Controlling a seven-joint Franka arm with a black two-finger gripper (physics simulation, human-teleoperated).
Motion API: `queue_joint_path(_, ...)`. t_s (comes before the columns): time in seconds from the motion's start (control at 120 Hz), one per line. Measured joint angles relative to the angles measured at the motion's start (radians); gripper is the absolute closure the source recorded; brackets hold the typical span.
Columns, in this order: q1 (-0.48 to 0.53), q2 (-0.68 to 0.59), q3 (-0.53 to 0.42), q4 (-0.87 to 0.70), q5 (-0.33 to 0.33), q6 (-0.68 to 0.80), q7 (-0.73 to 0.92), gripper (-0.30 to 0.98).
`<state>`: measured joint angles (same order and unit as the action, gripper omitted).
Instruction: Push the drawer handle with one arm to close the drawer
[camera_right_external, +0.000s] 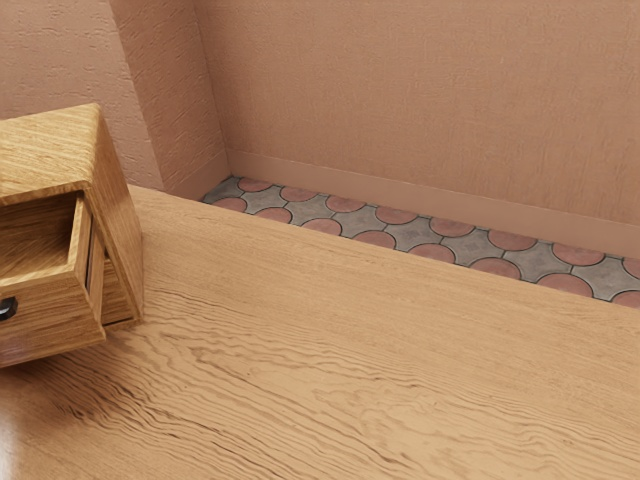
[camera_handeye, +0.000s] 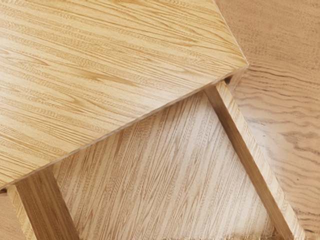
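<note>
A pale brown wooden tabletop (camera_right_external: 360, 350) spread across the near part of the scene, its grain running in dark, wavy lines. Past its far edge lay a floor (camera_right_external: 410, 237) of grey tile set with two staggered rows of dusty red rounds, cut off at the table's edge. Three faces of salmon-pink wall (camera_right_external: 430, 100) rose behind: a broad far one with a fine, cloth-like weave and a smooth baseboard (camera_right_external: 400, 201), and two rougher, plaster-like ones meeting at a corner toward the exterior view's left. One boxy cabinet (camera_right_external: 45, 150) of yellow-brown, streaky wood stood on the table at the exterior view's left, partly out of frame. Its one visible drawer (camera_right_external: 50, 325) stood open, jutting toward the near side, with one black handle (camera_right_external: 8, 308) on its flat front, cut by the frame's edge. Seen from above in the wrist view, two straight side walls (camera_handeye: 250, 157) came out from under the cabinet's flat top, flanking one paler, finely streaked drawer bottom (camera_handeye: 145, 165). Whether the gripper was spread wide, drawn narrow or holding anything, I could not tell.
</note>
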<state>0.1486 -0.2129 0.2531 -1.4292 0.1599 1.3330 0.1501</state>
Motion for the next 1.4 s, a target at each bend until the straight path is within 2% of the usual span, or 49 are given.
queue_joint_path(0.2,-0.018,0.032,-0.031,-0.058,-0.066,-0.028,0.020,0.00)
queue_joint_path(0.333,-0.004,-0.079,-0.064,-0.233,-0.136,-0.029,0.010,0.00)
queue_joint_path(0.375,0.037,-0.124,-0.115,-0.282,-0.149,-0.029,0.003,0.01)
queue_joint_path(0.45,0.157,-0.201,-0.231,-0.363,-0.176,-0.029,-0.010,0.09)
queue_joint_path(0.558,0.201,-0.262,-0.280,-0.462,-0.200,-0.029,-0.035,0.30)
queue_joint_path(0.7,0.208,-0.341,-0.302,-0.571,-0.198,-0.029,-0.094,0.54)
queue_joint_path(0.858,0.228,-0.399,-0.296,-0.671,-0.185,-0.029,-0.189,0.67)
queue_joint_path(1.058,0.319,-0.481,-0.294,-0.800,-0.175,-0.029,-0.302,0.74)
queue_joint_path(1.233,0.334,-0.562,-0.271,-0.906,-0.173,-0.030,-0.397,0.77)
queue_joint_path(1.4,0.338,-0.586,-0.265,-0.998,-0.169,-0.002,-0.483,0.78)
